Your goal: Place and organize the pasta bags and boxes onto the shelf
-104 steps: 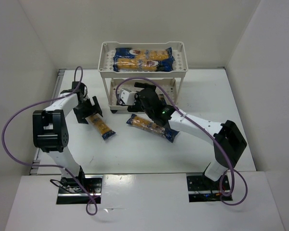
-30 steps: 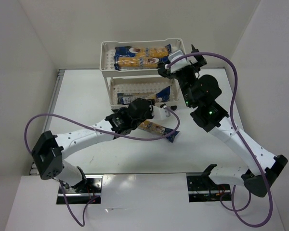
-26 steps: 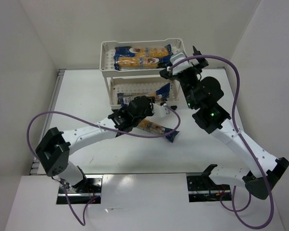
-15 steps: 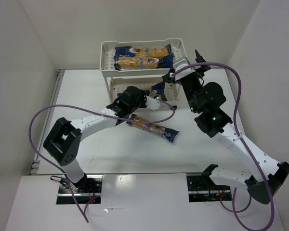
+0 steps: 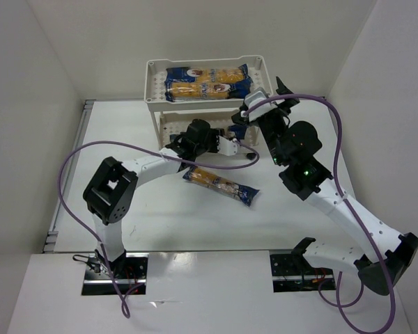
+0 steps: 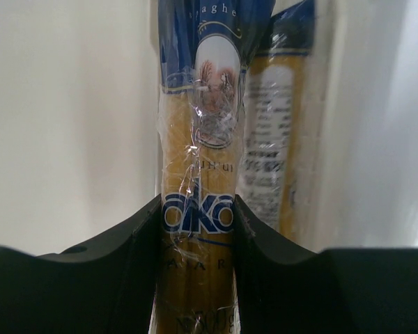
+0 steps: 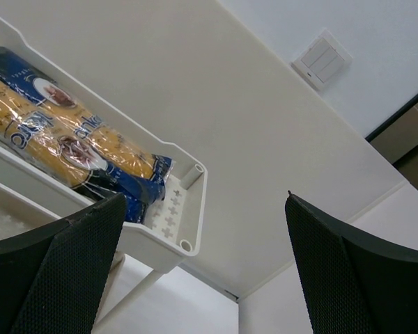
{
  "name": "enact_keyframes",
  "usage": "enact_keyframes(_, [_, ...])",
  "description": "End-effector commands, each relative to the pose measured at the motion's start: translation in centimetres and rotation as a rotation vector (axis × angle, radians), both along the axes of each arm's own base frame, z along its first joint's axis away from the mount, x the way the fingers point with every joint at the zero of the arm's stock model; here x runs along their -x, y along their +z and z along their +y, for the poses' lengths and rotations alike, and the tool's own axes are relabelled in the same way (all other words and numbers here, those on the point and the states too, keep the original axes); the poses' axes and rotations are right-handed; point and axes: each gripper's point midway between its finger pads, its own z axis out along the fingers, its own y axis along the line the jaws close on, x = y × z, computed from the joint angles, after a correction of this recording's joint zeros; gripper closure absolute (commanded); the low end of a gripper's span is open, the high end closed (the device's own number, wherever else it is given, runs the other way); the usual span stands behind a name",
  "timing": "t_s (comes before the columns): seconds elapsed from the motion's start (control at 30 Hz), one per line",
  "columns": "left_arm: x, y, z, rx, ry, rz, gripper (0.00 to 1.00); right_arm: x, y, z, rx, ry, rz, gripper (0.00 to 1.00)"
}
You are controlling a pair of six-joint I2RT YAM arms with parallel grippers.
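Note:
The cream shelf (image 5: 153, 87) stands at the back of the table. Its top tray holds two pasta bags (image 5: 207, 82) side by side, which the right wrist view also catches as pasta bags (image 7: 52, 136). My left gripper (image 5: 223, 140) reaches into the lower tier. It is shut on a bag (image 6: 197, 139) with blue ends and yellow pasta, and a second bag (image 6: 279, 146) lies just right of it. Another bag (image 5: 221, 185) lies on the table in front of the cart. My right gripper (image 5: 266, 104) is open and empty beside the cart's right end.
White walls enclose the table on the left, back and right. Purple cables loop from both arms over the table. The cart's top rim (image 7: 189, 212) is close to my right gripper's left finger.
My left arm has swung from the table in front of the cart back into its lower tier, carrying the bag. The right gripper has moved up and to the right, beside the cart.

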Motion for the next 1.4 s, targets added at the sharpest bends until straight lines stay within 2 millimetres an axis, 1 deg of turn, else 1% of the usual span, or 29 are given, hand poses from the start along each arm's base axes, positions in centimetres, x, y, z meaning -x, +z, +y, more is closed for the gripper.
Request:
enact_keyframes(0.0, [-2.6, 9.9, -0.7, 0.151, 0.001, -0.259, 0.76, 0.7, 1.6, -0.6, -0.062, 0.007, -0.049, 0.00])
enact_keyframes(0.1, [-2.9, 9.4, -0.4, 0.139, 0.026, -0.256, 0.44, 0.7, 1.6, -0.5, -0.060, 0.016, -0.051, 0.00])
enact_keyframes(0.13, [-3.1, 8.9, -0.1, 0.128, 0.046, -0.252, 0.36, 0.7, 1.6, -0.5, -0.060, 0.016, -0.051, 0.00])
enact_keyframes(0.2, [-3.6, 9.4, 0.5, 0.137, 0.072, -0.258, 0.23, 1.0, 1.7, -0.5, -0.057, 0.025, -0.053, 0.00])
enact_keyframes(0.23, [-3.7, 9.4, 0.8, 0.133, 0.086, -0.261, 0.09, 1.0, 1.7, -0.5, -0.057, 0.025, -0.053, 0.00])
enact_keyframes(0.3, [-3.9, 9.4, 1.2, 0.126, 0.111, -0.265, 0.02, 1.3, 2.1, -0.6, -0.061, 0.035, -0.063, 0.00])
enact_keyframes(0.33, [-4.0, 9.0, 1.7, 0.119, 0.120, -0.259, 0.02, 1.3, 1.9, -0.4, -0.052, 0.043, -0.057, 0.00])
enact_keyframes(0.47, [-3.7, 10.7, 2.5, 0.144, 0.148, -0.287, 0.02, 1.5, 1.3, 0.1, -0.040, 0.075, -0.031, 0.00])
enact_keyframes(0.53, [-2.4, 11.7, 2.8, 0.164, 0.124, -0.283, 0.02, 1.5, 0.9, 0.4, -0.034, 0.090, -0.013, 0.00])
enact_keyframes(0.57, [-1.9, 11.8, 3.1, 0.155, 0.124, -0.272, 0.01, 1.6, 1.3, 0.4, -0.055, 0.096, -0.017, 0.00])
enact_keyframes(0.6, [-0.9, 13.4, 3.2, 0.170, 0.121, -0.291, 0.01, 1.6, 1.3, 0.4, -0.066, 0.099, -0.013, 0.00])
enact_keyframes(0.63, [-0.2, 13.6, 3.1, 0.190, 0.128, -0.278, 0.01, 1.7, 1.8, 0.3, -0.074, 0.100, -0.023, 0.00])
enact_keyframes(0.67, [1.0, 13.4, 2.5, 0.185, 0.117, -0.245, 0.01, 1.6, 1.8, 0.0, -0.087, 0.094, -0.018, 0.00])
enact_keyframes(0.7, [2.2, 14.9, 2.6, 0.206, 0.112, -0.243, 0.01, 1.3, 1.6, 0.3, -0.089, 0.097, -0.004, 0.00])
enact_keyframes(0.73, [3.2, 15.4, 2.4, 0.217, 0.095, -0.226, 0.01, 1.3, 2.4, -0.1, -0.109, 0.099, -0.015, 0.00])
enact_keyframes(0.87, [10.7, 14.5, 1.7, 0.168, -0.067, -0.168, 0.01, 0.8, 2.8, 0.0, -0.153, 0.127, 0.011, 0.00])
enact_keyframes(0.9, [12.6, 16.2, 2.5, 0.193, -0.090, -0.189, 0.01, 1.0, 2.9, 0.3, -0.155, 0.148, 0.020, 0.00])
enact_keyframes(0.97, [15.0, 15.9, 3.3, 0.200, -0.109, -0.136, 0.01, 1.2, 2.1, 1.2, -0.140, 0.191, 0.064, 0.00])
enact_keyframes(1.0, [16.3, 18.6, 4.6, 0.262, -0.104, -0.170, 0.01, 1.4, 2.1, 2.4, -0.119, 0.255, 0.081, 0.00])
enact_keyframes(1.03, [17.0, 19.4, 5.3, 0.299, -0.098, -0.174, 0.01, 1.5, 1.3, 3.3, -0.089, 0.295, 0.112, 0.00])
enact_keyframes(1.07, [17.2, 20.6, 6.7, 0.339, -0.040, -0.207, 0.01, 1.7, -0.7, 4.1, -0.042, 0.333, 0.180, 0.00])
enact_keyframes(1.1, [18.0, 23.6, 8.7, 0.436, 0.012, -0.258, 0.01, 2.2, -1.5, 5.4, -0.007, 0.405, 0.214, 0.00])
enact_keyframes(1.13, [18.2, 25.7, 10.1, 0.506, 0.067, -0.311, 0.01, 1.8, -3.5, 6.3, 0.013, 0.430, 0.278, 0.00])
enact_keyframes(1.17, [17.7, 26.8, 12.9, 0.549, 0.210, -0.353, 0.01, 1.7, -5.4, 6.9, 0.028, 0.444, 0.366, 0.00])
enact_keyframes(1.23, [18.4, 29.2, 16.7, 0.691, 0.374, -0.405, 0.01, 1.5, -9.4, 8.2, 0.056, 0.483, 0.512, 0.00])
enact_keyframes(1.27, [18.5, 29.7, 18.7, 0.736, 0.453, -0.426, 0.01, 1.1, -12.2, 9.1, 0.091, 0.504, 0.599, 0.00])
enact_keyframes(1.3, [19.2, 29.9, 21.8, 0.786, 0.561, -0.451, 0.01, 2.2, -15.4, 9.8, 0.136, 0.527, 0.699, 0.00])
enact_keyframes(1.33, [18.8, 28.2, 24.1, 0.799, 0.662, -0.419, 0.03, 2.9, -17.3, 10.6, 0.177, 0.547, 0.746, 0.00])
enact_keyframes(1.37, [18.9, 27.1, 25.5, 0.804, 0.721, -0.402, 0.04, 4.4, -20.4, 12.2, 0.230, 0.586, 0.820, 0.00])
